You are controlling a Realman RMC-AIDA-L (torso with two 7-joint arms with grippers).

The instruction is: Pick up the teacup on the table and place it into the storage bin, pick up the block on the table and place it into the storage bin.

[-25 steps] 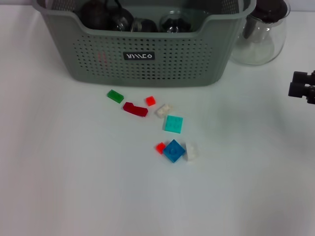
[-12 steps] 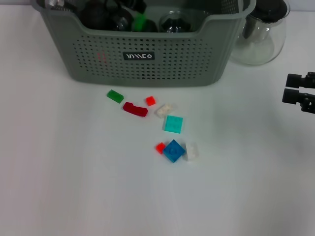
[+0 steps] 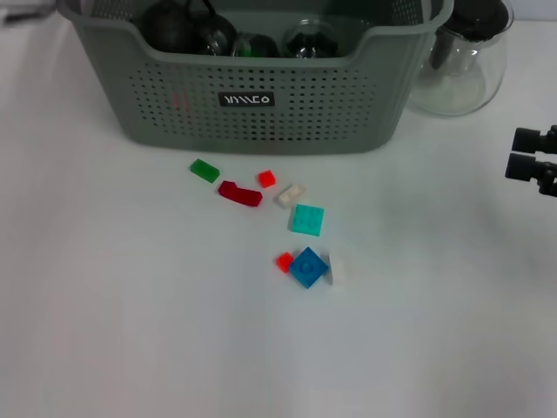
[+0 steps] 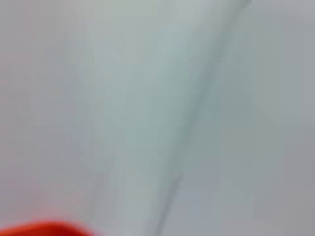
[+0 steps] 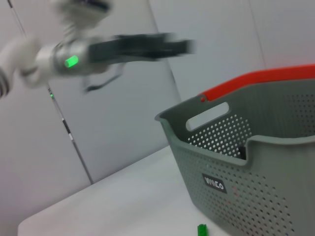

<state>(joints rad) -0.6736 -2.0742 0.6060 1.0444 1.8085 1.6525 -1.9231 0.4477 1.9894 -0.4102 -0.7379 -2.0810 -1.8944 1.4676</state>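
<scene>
Right pincer (image 3: 533, 164) hovers apart — blocks (image 3: 307, 266) lie before storage bin (image 3: 261, 122).

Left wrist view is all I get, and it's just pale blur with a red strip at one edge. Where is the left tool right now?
Observer: The right wrist view shows the left tool held high in the air, above the level of the storage bin rim, not down at the table.
Operator: Are there blocks on the table?
Observer: Yes. In the head view several small blocks lie in front of the bin, the blue block among the nearest to the robot.
Operator: And the right tool?
Observer: The right tool sits at the head view's right edge, apart from the blocks, in front of the glass pitcher.
</scene>
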